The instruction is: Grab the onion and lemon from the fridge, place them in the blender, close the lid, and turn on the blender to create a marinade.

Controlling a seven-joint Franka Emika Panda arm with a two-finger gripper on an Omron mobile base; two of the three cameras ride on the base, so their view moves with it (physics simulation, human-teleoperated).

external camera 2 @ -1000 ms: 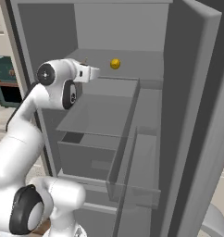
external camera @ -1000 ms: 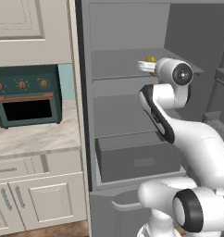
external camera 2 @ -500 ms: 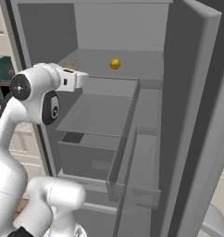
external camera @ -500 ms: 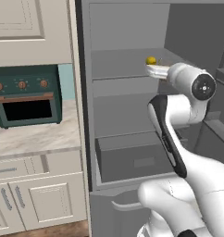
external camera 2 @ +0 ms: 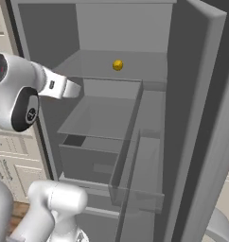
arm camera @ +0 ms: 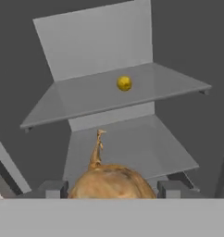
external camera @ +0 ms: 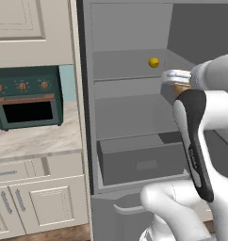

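Two-finger gripper w/ small dark tips closed on the tan-orange pointed onion bulb: bulb sits betw. the tips in hand view, its thin stalk pointing toward the shelves. In left base view a bit of tan shows at the gripper's end, in front of the tall dark grey fridge w/ grey inner shelves.

Change over last sec: arm has pulled back & out of the fridge. Left base view – wrist was close under the upper shelf by the yellow fruit, now sits further right and nearer the camera; right base view – hand has slid left, away from the shelf edge. Onion came along w/ it, so grasp looks good.

Small bright yellow lemon hasn't moved: alone on upper shelf, well apart from gripper; same spot in right base view and hand view.

Teal toaster oven on marbled counter left of fridge, untouched.

Meaning: onion pick seems done, retreat under way. Likely next – carry to blender, then come back for lemon. Roughly first quarter of task.
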